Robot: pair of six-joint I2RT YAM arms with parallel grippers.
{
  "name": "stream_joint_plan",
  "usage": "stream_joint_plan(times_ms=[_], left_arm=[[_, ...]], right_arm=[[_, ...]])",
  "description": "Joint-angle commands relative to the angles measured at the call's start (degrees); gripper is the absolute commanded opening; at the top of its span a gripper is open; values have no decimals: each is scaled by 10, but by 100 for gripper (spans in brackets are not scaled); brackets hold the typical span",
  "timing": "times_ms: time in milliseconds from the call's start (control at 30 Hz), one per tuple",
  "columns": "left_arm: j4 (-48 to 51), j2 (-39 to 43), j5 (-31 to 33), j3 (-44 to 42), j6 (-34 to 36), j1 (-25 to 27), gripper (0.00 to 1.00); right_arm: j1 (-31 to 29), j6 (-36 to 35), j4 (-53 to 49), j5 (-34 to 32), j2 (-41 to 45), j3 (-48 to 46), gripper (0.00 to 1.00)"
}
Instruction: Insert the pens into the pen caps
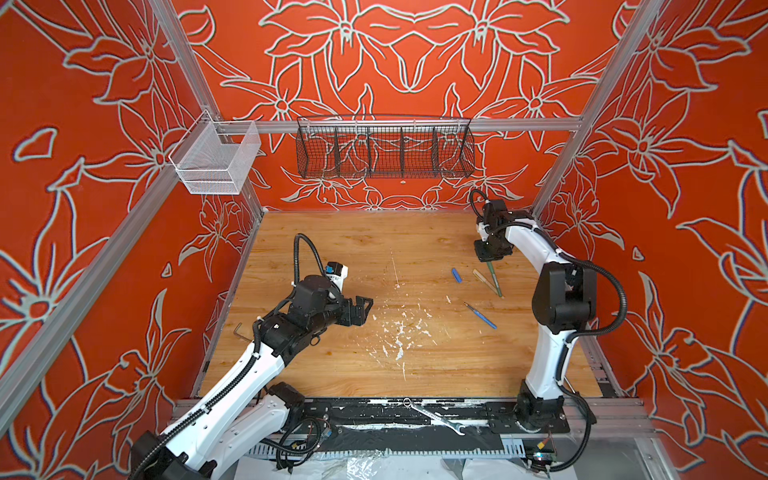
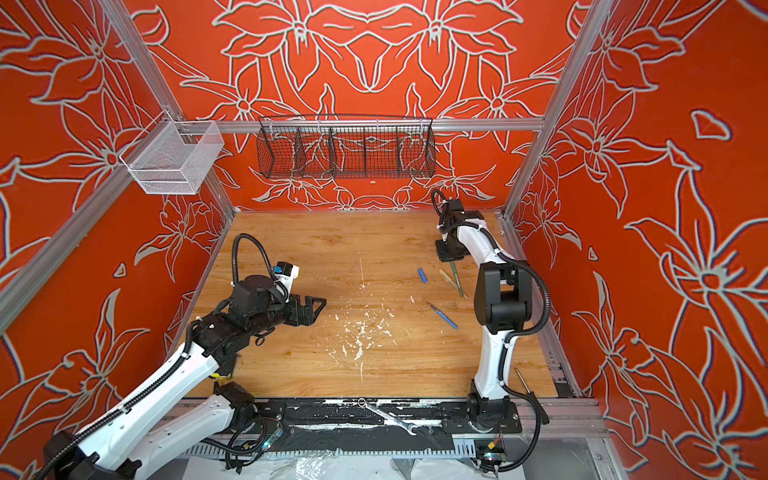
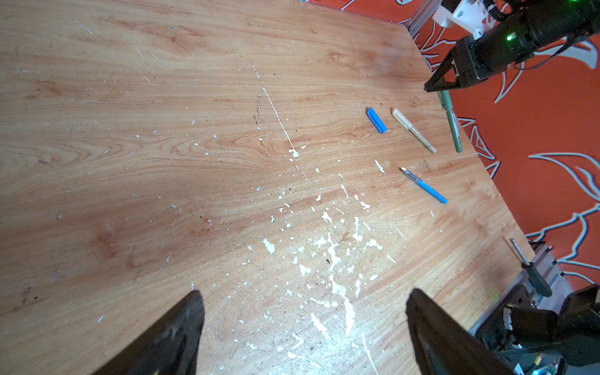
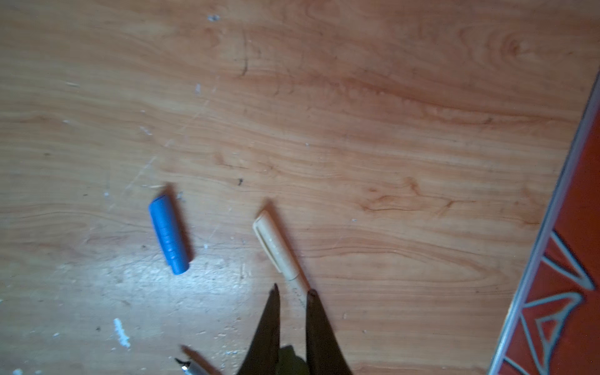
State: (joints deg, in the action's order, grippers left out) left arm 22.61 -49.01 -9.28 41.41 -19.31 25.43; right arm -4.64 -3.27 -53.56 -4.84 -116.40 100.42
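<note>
Right claw grips capped pen: the green pen (image 3: 452, 123) slants down from the right claw (image 3: 435, 87), whose fingers are pinched on its thicker, clipped end. Whether the pen's lower end touches the wooden table (image 1: 332, 249) cannot be told. Just beside it, below the claw's tips, the beige pen (image 4: 279, 250) lies flat with its cap on. The blue cap (image 4: 168, 233) lies alone a little farther out, on the side of the claw toward the other arm, apart from the beige pen. The blue pen (image 3: 423, 185) lies uncapped with its tip bare, on the table nearer the robot's base than the claw and apart from its cap. The left claw (image 3: 305, 292) has its jaws spread wide and holds nothing. It is above the table, well apart from every pen. A silver wrench (image 1: 434, 417) lies on the black rail between the arm bases.
</note>
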Motion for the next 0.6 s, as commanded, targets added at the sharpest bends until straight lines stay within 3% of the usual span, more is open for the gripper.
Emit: stream_joint_plan(times_ms=[0, 167, 567], left_arm=[[0, 4, -7, 5, 6, -5, 97], [-2, 10, 0, -2, 3, -5, 97], [-7, 8, 3, -8, -5, -5, 97]], right_arm=[[5, -43, -19, -74, -28, 37, 0], [21, -61, 22, -112, -68, 52, 0], [41, -88, 32, -57, -150, 116, 0]])
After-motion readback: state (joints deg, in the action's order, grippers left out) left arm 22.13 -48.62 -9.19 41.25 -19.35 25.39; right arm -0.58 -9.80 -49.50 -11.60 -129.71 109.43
